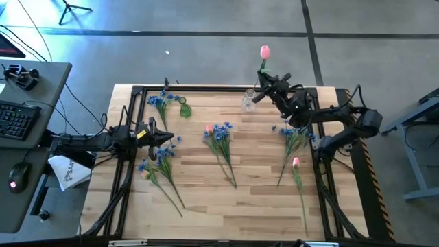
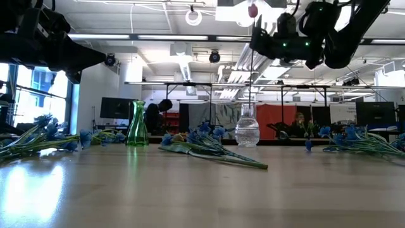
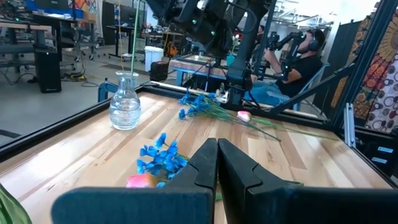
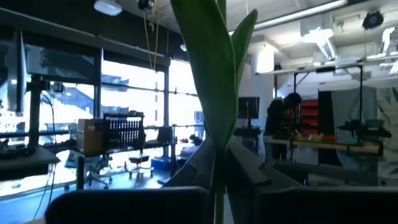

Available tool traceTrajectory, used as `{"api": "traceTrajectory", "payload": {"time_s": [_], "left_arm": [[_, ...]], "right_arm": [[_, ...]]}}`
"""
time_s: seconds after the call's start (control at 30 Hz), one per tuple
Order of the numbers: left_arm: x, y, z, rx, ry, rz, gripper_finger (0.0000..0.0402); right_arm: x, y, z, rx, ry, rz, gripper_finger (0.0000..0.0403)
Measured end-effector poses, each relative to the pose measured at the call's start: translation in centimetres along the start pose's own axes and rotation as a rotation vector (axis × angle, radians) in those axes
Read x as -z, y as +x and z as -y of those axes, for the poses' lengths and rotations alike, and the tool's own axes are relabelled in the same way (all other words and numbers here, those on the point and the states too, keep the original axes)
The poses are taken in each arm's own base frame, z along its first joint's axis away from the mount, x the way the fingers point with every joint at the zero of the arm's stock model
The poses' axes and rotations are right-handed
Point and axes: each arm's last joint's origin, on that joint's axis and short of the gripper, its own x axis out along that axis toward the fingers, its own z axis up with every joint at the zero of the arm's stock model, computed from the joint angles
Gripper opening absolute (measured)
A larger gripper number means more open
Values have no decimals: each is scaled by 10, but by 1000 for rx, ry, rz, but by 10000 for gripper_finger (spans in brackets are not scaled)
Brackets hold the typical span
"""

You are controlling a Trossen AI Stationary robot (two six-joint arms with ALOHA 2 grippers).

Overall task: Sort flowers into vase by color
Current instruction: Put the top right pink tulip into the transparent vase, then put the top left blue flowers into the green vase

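My right gripper [image 1: 266, 81] hangs over the table's far edge, shut on a pink flower whose bud [image 1: 265, 51] stands above it. The stem [image 2: 250, 69] runs straight down to the mouth of the clear vase [image 2: 247, 130]. A green vase [image 2: 137, 125] stands further left, with blue flowers [image 1: 161, 100] beside it. More blue bunches [image 1: 219, 134] [image 1: 295, 137] [image 1: 158, 161] and a pink flower [image 1: 295, 163] lie flat on the wood. My left gripper [image 1: 168, 137] waits shut at the table's left, holding nothing. My right gripper pinches the pink flower's stem [image 4: 217, 174] between its two fingers, just below a long green leaf [image 4: 214, 74] and below the bud. The fingers come roughly level from the table's right and lie across the stem. The flower stands upright, its lower end [image 3: 132, 65] at the clear vase's mouth.
A black frame [image 1: 206, 88] runs round the wooden table top. A desk with keyboard and mouse [image 1: 20, 116] stands off to the left. People sit in the room beyond the table [image 3: 298, 56]. Bare wood lies along the near edge [image 1: 226, 219].
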Motion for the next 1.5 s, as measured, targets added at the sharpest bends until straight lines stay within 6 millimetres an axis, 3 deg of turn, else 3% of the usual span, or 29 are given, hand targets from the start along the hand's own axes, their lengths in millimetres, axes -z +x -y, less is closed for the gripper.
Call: {"api": "traceTrajectory", "payload": {"time_s": [0.2, 0.43, 0.67, 0.93, 1.03, 1.2, 1.5], "left_arm": [[0, 0, 0, 0, 0, 0, 0], [0, 0, 0, 0, 0, 0, 0], [-1, 0, 0, 1, -1, 7, 0], [-4, 0, 0, 2, -7, 35, 0], [-4, 0, -1, -43, -19, 45, 0], [-10, -1, -1, -82, -37, 56, 0], [-32, 13, 5, -100, -42, -41, 0]], "right_arm": [[10, -1, -1, 7, 13, -103, 56], [17, -5, 0, 18, -19, -270, 148], [-14, -20, 6, 7, 21, -354, 220], [-55, -53, 10, -30, 137, -424, 229], [-61, -65, -1, -105, 159, -458, 220], [-59, -84, -37, -245, 161, -537, 197], [-27, -114, -98, -343, 98, -707, 169]]}}
